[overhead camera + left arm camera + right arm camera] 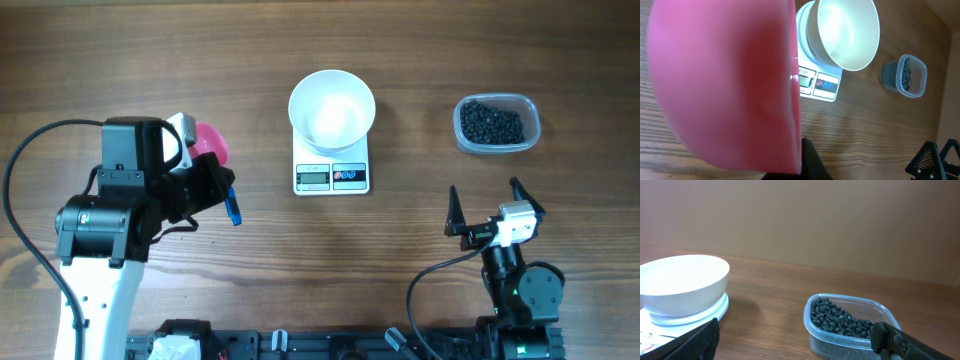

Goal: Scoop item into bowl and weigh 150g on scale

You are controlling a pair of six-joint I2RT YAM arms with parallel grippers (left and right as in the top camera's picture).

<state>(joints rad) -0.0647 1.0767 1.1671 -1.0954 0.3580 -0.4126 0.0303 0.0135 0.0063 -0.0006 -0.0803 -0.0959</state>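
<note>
The white bowl (332, 108) stands on the small white scale (332, 176) at the table's middle back, and its inside shows plain white. The item, small black beads (491, 124), fills a clear plastic tub (527, 105) at the back right. My left gripper (205, 165) is shut on a pink scoop cup (212, 141) left of the scale. That cup (720, 85) fills the left half of the left wrist view, with one dark finger (812, 162) beside its rim. My right gripper (485, 190) stands open and empty in front of the tub, with the beads (840, 320) just ahead of its fingers (905, 342).
The left arm's black body (110, 220) and cable take up the left front of the wooden table. A black rail (330, 345) runs along the front edge. Bare wood lies between the scale and the tub (850, 330).
</note>
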